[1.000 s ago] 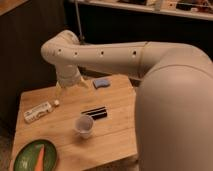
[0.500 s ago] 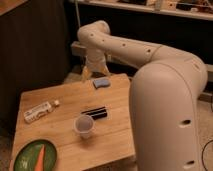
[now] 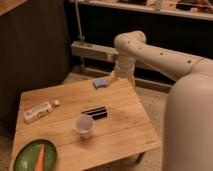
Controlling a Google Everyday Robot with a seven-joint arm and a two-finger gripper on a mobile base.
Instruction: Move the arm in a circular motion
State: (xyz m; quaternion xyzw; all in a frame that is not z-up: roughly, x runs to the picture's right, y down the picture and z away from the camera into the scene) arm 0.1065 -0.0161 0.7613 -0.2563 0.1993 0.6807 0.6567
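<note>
In the camera view, your arm rises from the lower right and runs up and left to a rounded elbow at the far side, then bends downward. Its gripper points down and left over the far edge of the surface, just beside a blue pad. It is open. A cup stands well apart from it, nearer you.

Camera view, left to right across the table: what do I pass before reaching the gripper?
White bottle → cup → blue object → gripper, hanging from the arm at the far edge of the table.
</note>
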